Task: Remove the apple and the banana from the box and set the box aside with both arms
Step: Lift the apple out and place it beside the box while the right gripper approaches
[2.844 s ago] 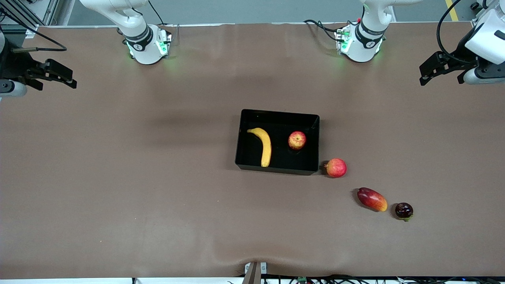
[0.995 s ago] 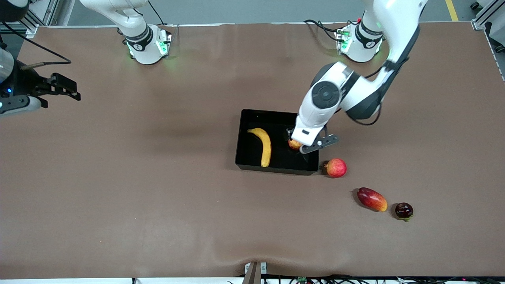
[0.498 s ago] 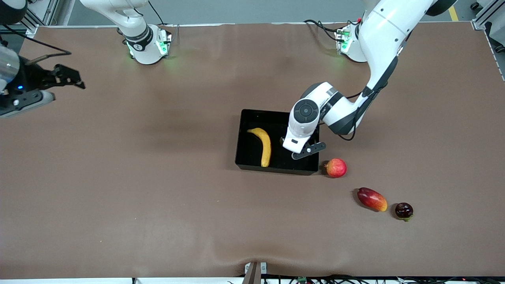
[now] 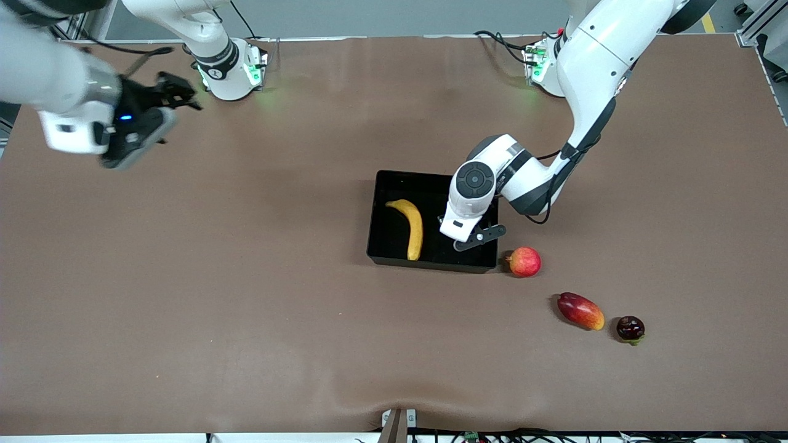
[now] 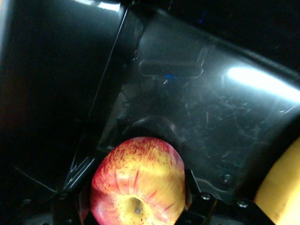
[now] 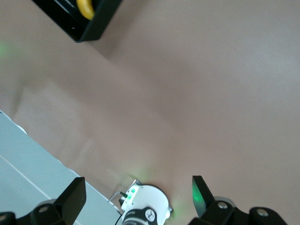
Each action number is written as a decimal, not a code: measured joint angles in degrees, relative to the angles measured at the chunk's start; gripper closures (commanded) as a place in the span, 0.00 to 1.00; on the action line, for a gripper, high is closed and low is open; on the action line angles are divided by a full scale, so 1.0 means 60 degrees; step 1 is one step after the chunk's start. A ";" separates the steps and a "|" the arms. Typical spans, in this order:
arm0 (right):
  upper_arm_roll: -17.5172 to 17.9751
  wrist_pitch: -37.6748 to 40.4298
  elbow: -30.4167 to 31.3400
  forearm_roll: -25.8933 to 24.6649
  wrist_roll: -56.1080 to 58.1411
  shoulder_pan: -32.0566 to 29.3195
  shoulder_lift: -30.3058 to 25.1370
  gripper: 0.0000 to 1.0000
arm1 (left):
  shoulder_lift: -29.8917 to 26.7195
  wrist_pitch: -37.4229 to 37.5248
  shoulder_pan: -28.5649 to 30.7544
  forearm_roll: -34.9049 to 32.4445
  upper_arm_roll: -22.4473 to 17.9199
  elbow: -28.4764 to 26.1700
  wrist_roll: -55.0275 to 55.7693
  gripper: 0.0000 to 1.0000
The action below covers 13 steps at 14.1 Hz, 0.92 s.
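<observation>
Black box (image 4: 394, 184) walls hem left gripper (image 4: 466, 237), apple (image 5: 137, 180)

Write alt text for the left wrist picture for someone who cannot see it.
A red-and-yellow streaked apple sits between the left gripper's two dark fingers, close to the camera, inside a glossy black box. The yellow edge of a banana shows at one side.

A glossy black box (image 4: 385, 212) holds a yellow banana (image 4: 413, 227) and an apple (image 5: 137, 183), red with yellow streaks. The table (image 4: 246, 295) is plain brown. The arms are white.
</observation>
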State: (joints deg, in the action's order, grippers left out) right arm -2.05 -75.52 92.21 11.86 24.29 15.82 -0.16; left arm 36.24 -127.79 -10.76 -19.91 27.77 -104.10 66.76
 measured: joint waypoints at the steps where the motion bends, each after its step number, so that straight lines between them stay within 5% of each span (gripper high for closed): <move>1: 0.0004 -0.0199 0.0010 -0.0001 -0.0001 0.0257 0.0078 0.00 | -0.0118 0.0055 0.0002 -0.0014 0.0038 0.0109 -0.0001 1.00; 7: 0.0000 -0.1830 0.0277 -0.0002 0.0025 0.0851 0.1083 0.00 | -0.1830 0.3002 0.0567 0.0236 0.0357 0.2082 -0.0896 1.00; 13: -0.0060 -0.3492 0.1308 -0.0010 0.0028 0.0886 0.1191 0.00 | -0.2465 0.3937 0.3644 0.1024 0.0324 0.2161 -0.5003 1.00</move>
State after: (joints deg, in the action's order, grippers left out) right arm -2.41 -96.47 100.06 11.79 24.46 21.13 6.99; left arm 21.45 -104.16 11.10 -13.77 29.72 -91.13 36.74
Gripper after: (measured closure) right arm 0.000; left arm 0.233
